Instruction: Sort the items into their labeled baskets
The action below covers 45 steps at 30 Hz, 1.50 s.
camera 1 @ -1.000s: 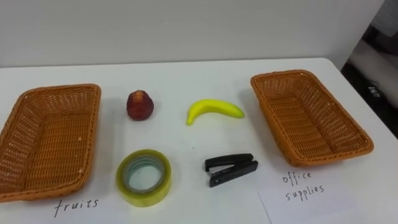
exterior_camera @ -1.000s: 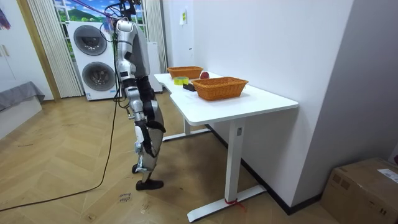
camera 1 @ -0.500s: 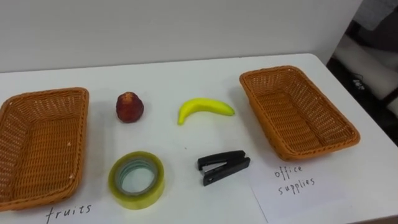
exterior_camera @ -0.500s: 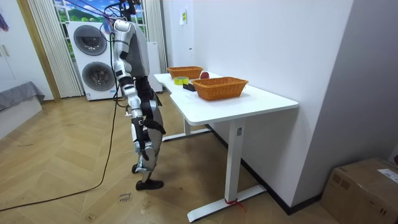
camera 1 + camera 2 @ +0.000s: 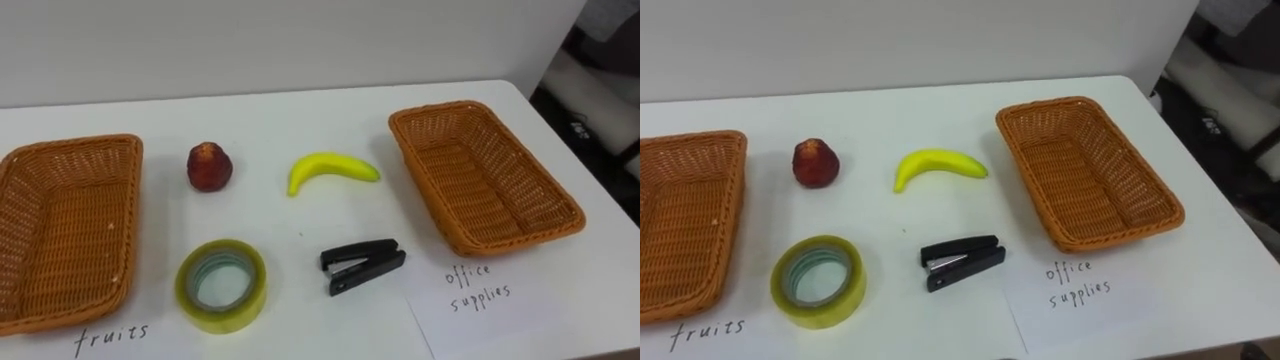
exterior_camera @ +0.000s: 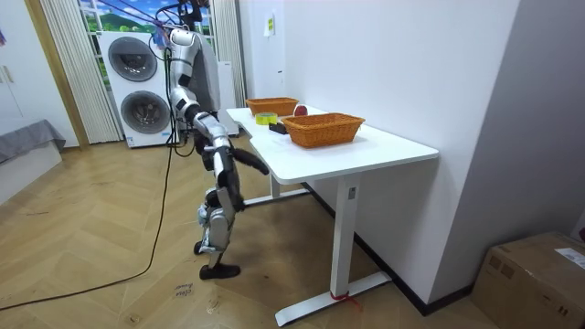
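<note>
Though far from hand (image 6: 262,169), banana (image 5: 333,170) on table (image 5: 300,110)

Home: stacked washing machines (image 6: 139,91)

Edge cut-offs
In both eye views the left basket (image 5: 132,220) runs off the left edge; paper sheet (image 5: 520,322) clipped by bottom edge.
</note>
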{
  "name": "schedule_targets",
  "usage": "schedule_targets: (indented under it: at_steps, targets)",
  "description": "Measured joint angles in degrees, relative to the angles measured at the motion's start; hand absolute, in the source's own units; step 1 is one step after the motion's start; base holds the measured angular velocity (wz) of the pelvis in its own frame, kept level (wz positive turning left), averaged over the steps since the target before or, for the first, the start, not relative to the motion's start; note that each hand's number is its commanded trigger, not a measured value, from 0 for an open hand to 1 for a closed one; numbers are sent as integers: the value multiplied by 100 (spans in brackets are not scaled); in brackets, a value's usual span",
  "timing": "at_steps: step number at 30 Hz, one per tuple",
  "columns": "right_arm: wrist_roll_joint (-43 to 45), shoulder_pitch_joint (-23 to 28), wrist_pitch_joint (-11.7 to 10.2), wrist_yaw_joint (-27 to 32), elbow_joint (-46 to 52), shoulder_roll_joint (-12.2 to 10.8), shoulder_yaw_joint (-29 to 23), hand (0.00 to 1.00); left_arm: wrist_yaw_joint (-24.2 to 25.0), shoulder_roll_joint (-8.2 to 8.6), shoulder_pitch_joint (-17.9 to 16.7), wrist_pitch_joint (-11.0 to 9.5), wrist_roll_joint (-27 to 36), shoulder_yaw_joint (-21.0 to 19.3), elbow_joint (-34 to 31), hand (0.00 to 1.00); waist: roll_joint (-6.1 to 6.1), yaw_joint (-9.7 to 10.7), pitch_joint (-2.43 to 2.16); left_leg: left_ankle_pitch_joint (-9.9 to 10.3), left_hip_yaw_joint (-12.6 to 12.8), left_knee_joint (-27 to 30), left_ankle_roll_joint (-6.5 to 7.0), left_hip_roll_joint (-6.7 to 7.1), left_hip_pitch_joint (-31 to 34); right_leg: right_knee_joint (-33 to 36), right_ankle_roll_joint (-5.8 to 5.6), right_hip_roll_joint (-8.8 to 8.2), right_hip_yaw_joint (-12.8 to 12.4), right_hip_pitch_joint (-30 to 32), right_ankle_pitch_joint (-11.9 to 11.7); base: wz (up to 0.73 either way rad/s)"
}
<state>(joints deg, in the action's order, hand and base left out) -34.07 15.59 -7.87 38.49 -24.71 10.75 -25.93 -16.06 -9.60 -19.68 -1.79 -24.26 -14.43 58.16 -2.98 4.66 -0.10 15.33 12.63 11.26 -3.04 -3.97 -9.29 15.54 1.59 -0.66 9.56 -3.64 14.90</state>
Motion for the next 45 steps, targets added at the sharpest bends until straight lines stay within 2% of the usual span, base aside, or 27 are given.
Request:
schedule_targets:
  at_steps: [2,5,6,7,10,13,17,29,36,39,42,45]
  targets:
    - [461,105,-16,197,419,1,-15,0,34,-1,-2,-12,-1,-5,0,0,47,2,3,0,3,0,0,8,-5,-12,-4,0,-13,-7,-2,-6]
    - [935,116,-208,479,1191,14,-24,0,60,-7,24,-33,-17,14,-8,0,65,4,1,-1,3,5,1,0,-2,-73,-9,12,-10,-11,-29,0]
    - [1081,93,-339,576,1439,31,-13,0,65,-7,33,-53,-17,50,-8,0,94,-29,23,-1,-1,5,1,0,14,-75,-7,21,-19,11,-38,0]
    - [1213,7,-454,644,1572,57,-9,0,65,-8,19,-76,-17,112,-7,0,62,-46,4,-1,-6,4,1,0,43,-74,-11,48,-22,34,-44,0]
    - [1217,-139,-564,837,1898,65,20,0,97,-9,19,-88,-12,140,1,0,48,-128,4,-2,-17,3,2,-10,91,-80,-15,71,-28,62,-76,0]
    - [1447,-183,-581,888,2197,67,106,0,147,-9,-1,-88,-5,140,5,0,11,-208,-4,-1,-16,8,2,-18,97,-82,-15,72,-10,62,-78,0]
    - [1833,-388,-581,905,2486,94,165,0,150,-13,14,-88,-2,141,66,0,24,-209,-5,-1,-38,8,2,-22,111,-80,-14,68,26,63,-82,3]
    - [2606,-558,-584,692,3321,448,273,0,339,-20,129,-64,-9,243,277,0,18,-297,12,-2,-45,11,2,-39,81,-87,4,79,57,25,-102,1]
    - [3410,-782,-585,580,3519,455,569,0,431,-20,231,-55,-24,288,276,0,-37,-383,41,-22,-54,15,35,-30,60,-122,5,62,86,-11,-102,2]
    - [3462,-1008,-584,518,3608,458,719,0,495,-20,268,-4,-99,288,255,0,-58,-421,40,-25,-63,16,39,-33,72,-164,12,68,105,-16,-118,0]
    - [3472,-1005,-581,375,3779,471,724,0,611,-26,266,38,-159,288,169,0,-42,-501,18,-26,-118,12,39,-32,98,-192,8,67,162,-31,-131,7]
    - [3471,-1007,-580,179,3905,491,805,0,722,-26,255,108,-165,291,154,0,-42,-557,24,-26,-188,8,39,-36,103,-198,2,76,197,-62,-148,6]
